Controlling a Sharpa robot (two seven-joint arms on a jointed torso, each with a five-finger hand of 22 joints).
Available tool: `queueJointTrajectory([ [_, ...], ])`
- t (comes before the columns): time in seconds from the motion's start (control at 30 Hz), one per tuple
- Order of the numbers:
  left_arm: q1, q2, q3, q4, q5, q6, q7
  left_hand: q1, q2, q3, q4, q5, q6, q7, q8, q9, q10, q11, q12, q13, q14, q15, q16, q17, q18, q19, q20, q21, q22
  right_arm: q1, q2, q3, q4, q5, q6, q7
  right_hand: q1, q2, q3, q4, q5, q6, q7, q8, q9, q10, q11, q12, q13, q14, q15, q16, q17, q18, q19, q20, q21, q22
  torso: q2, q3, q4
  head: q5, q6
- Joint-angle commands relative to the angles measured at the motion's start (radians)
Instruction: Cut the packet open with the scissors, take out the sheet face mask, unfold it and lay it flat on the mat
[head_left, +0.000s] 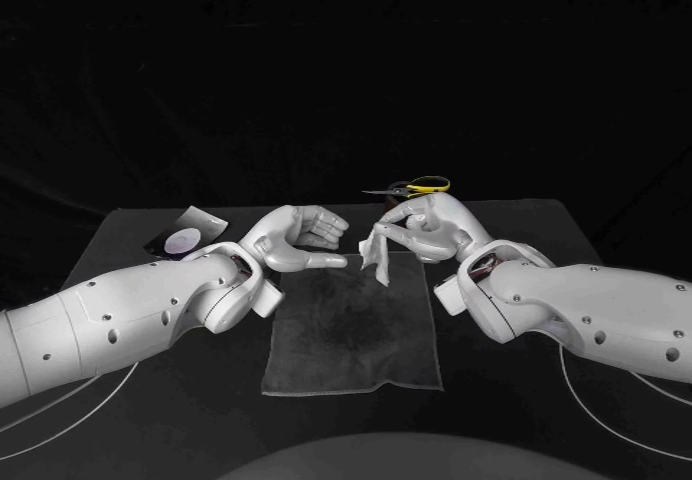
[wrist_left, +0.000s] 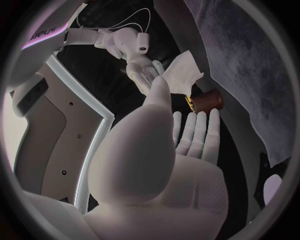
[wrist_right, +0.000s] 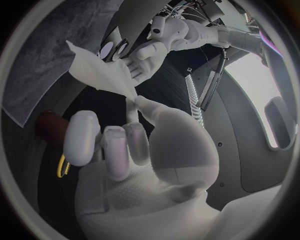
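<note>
Nearest lay the left arm (head_left: 116, 320) and the right arm (head_left: 591, 310), stretched over the table (head_left: 159, 420). The right hand (head_left: 421, 228) pinched the crumpled face mask (head_left: 378, 258), which hung above the far end of the mat (head_left: 353, 330). The left hand (head_left: 296, 238) had its fingers curled and its thumb pointing toward the face mask's edge, just short of it; it held nothing. The packet (head_left: 185, 236) lay beyond the left hand, off the mat. The yellow-handled scissors (head_left: 418, 186) lay behind the right hand.
</note>
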Motion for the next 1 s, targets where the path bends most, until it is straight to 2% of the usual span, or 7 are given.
queueJointTrajectory([
  [0.03, -0.002, 0.003, 0.001, 0.016, -0.164, -0.071, 0.094, -0.015, -0.032, -0.086, 0.004, 0.007, -0.062, 0.041, 0.036, 0.014, -0.074, 0.007, 0.039, 0.012, -0.056, 0.01, 0.024, 0.003, -0.016, -0.019, 0.001, -0.011, -0.007, 0.001, 0.005, 0.001, -0.006, -0.002, 0.03, -0.014, -0.002, 0.009, 0.095, -0.09, 0.003, 0.008, -0.005, 0.011, 0.059, 0.081, -0.008, 0.0, 0.18, 0.095, -0.008, 0.006, 0.22, -0.001, 0.007, -0.001, 0.005, 0.164, 0.0, 0.0004, -0.0002, -0.004, 0.002],
  [0.1, -0.003, 0.004, 0.001, 0.023, -0.204, -0.067, 0.086, -0.025, -0.056, -0.113, 0.005, 0.006, -0.095, 0.04, 0.07, 0.026, -0.116, 0.013, 0.073, 0.023, -0.086, 0.016, 0.05, 0.009, -0.022, -0.025, 0.0, -0.014, -0.009, 0.001, 0.008, 0.001, -0.009, -0.003, 0.031, -0.016, -0.002, 0.009, 0.095, -0.09, 0.003, 0.008, -0.005, 0.011, 0.059, 0.081, -0.008, 0.0, 0.18, 0.095, -0.008, 0.006, 0.22, -0.001, 0.007, -0.001, 0.005, 0.164, 0.0, 0.0018, 0.0002, -0.005, 0.002],
  [0.2, -0.003, 0.008, 0.0, 0.031, -0.246, -0.072, 0.067, -0.05, -0.073, -0.126, 0.007, 0.004, -0.141, 0.127, 0.125, 0.045, -0.139, -0.003, 0.131, 0.041, -0.099, 0.006, 0.099, 0.019, -0.022, -0.023, -0.002, -0.011, -0.01, 0.002, 0.01, 0.001, -0.012, -0.004, 0.032, -0.018, -0.003, 0.009, 0.095, -0.091, 0.003, 0.007, -0.004, 0.011, 0.06, 0.081, -0.008, 0.0, 0.18, 0.095, -0.008, 0.006, 0.22, -0.001, 0.007, -0.001, 0.006, 0.164, 0.0, 0.0015, 0.0002, -0.006, 0.003],
  [0.43, -0.004, 0.03, 0.0, 0.028, -0.299, -0.136, -0.025, -0.12, -0.057, -0.114, 0.002, 0.005, -0.163, 0.136, 0.284, 0.092, -0.103, -0.022, 0.345, 0.125, 0.004, -0.031, 0.356, 0.094, 0.021, 0.126, -0.015, 0.09, 0.039, 0.002, 0.014, 0.001, -0.016, -0.005, 0.032, -0.017, -0.003, 0.009, 0.095, -0.091, 0.003, 0.007, -0.004, 0.011, 0.06, 0.081, -0.008, 0.0, 0.18, 0.095, -0.008, 0.006, 0.22, -0.001, 0.007, -0.001, 0.006, 0.164, 0.0, 0.0016, -0.0017, -0.003, 0.004],
  [0.67, -0.003, 0.043, -0.001, 0.027, -0.328, -0.218, -0.107, -0.15, 0.013, -0.084, -0.005, 0.001, -0.054, 0.074, 0.442, 0.118, 0.046, -0.091, 0.624, 0.238, 0.224, -0.118, 0.717, 0.197, 0.053, 0.341, -0.084, 0.437, 0.26, 0.002, 0.016, 0.001, -0.012, -0.006, 0.034, -0.016, -0.003, 0.009, 0.095, -0.091, 0.003, 0.007, -0.004, 0.011, 0.06, 0.081, -0.008, 0.0, 0.18, 0.095, -0.008, 0.006, 0.22, -0.001, 0.007, -0.001, 0.006, 0.164, 0.001, 0.0016, -0.0006, -0.004, 0.004],
  [0.8, -0.003, 0.051, 0.0, 0.028, -0.336, -0.253, -0.157, -0.152, 0.039, -0.093, -0.009, -0.001, 0.037, 0.029, 0.461, 0.096, 0.143, -0.148, 0.697, 0.263, 0.392, -0.162, 0.814, 0.278, 0.062, 0.332, -0.121, 0.655, 0.42, 0.002, 0.016, 0.001, -0.009, -0.008, 0.035, -0.016, -0.003, 0.009, 0.095, -0.091, 0.003, 0.007, -0.004, 0.011, 0.06, 0.081, -0.008, 0.0, 0.18, 0.095, -0.008, 0.006, 0.22, -0.001, 0.007, -0.001, 0.006, 0.164, 0.0, 0.001, -0.0005, -0.004, 0.003],
  [1.0, -0.003, 0.062, 0.0, 0.031, -0.364, -0.26, -0.241, -0.166, 0.061, -0.107, -0.004, 0.001, 0.122, -0.002, 0.451, 0.057, 0.221, -0.171, 0.733, 0.278, 0.683, -0.193, 0.834, 0.567, 0.052, 0.299, -0.14, 0.919, 0.646, 0.002, 0.017, 0.001, -0.009, -0.009, 0.036, -0.017, -0.003, 0.009, 0.095, -0.091, 0.003, 0.007, -0.004, 0.011, 0.06, 0.081, -0.008, 0.0, 0.18, 0.095, -0.008, 0.006, 0.22, -0.001, 0.007, -0.001, 0.006, 0.164, 0.0, 0.0006, -0.0003, -0.005, 0.003],
])
